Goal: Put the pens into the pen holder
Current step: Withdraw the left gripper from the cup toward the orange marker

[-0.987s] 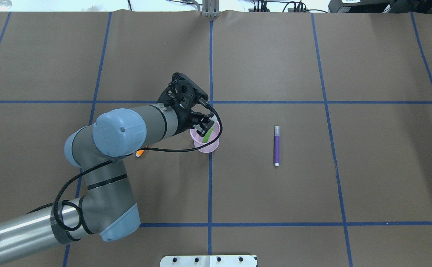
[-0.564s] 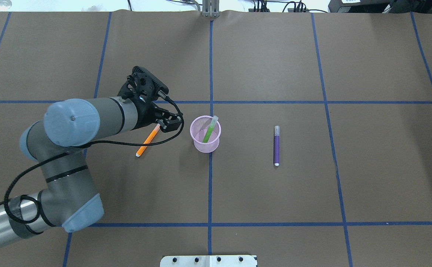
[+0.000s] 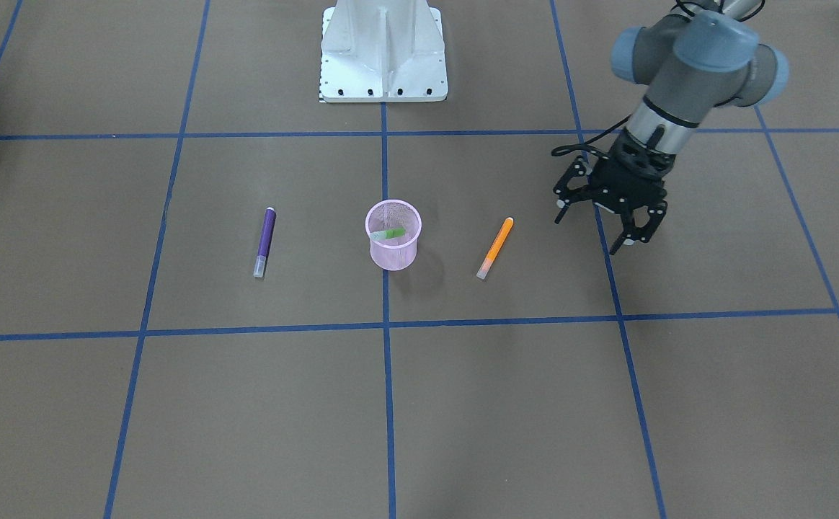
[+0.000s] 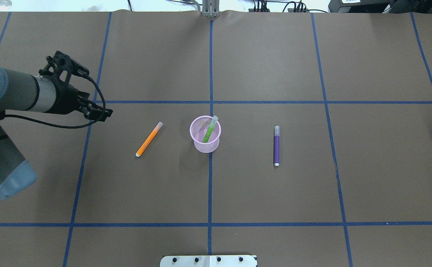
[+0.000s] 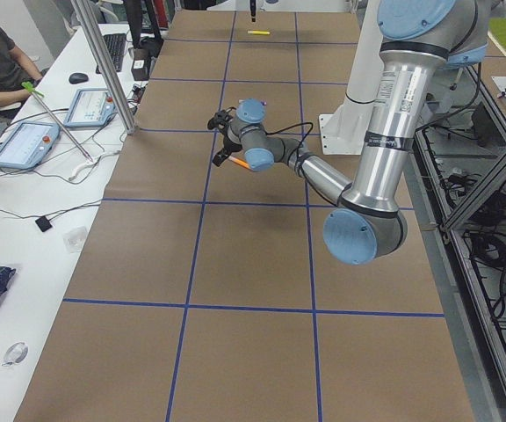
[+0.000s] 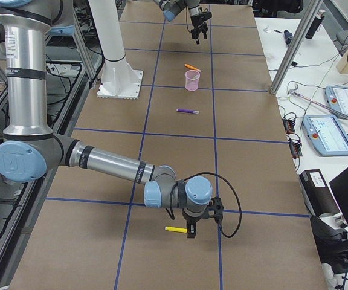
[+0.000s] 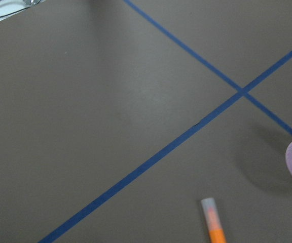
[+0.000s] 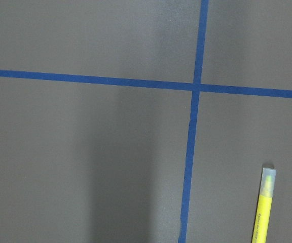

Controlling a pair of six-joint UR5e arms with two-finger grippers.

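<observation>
One green pen (image 4: 209,130) leans inside the pen holder (image 4: 205,147); the orange pen (image 4: 148,140) and purple pen (image 4: 276,146) lie flat either side. The left gripper (image 3: 596,229) hangs spread and empty; the right gripper (image 6: 192,228) is open and empty too.

The table (image 4: 275,55) is brown, crossed by a grid of blue lines (image 4: 210,185). The cup (image 4: 206,147) is pale pink see-through mesh. A green pen (image 4: 210,130) shows inside it. The orange pen (image 4: 149,139), purple pen (image 4: 276,146) and yellow pen (image 8: 263,207) each have a pale, cloudy cap. The left arm (image 3: 686,65) is silver-grey with light blue joint caps. The left gripper (image 3: 591,234) is black. The base (image 3: 383,50) is white.
</observation>
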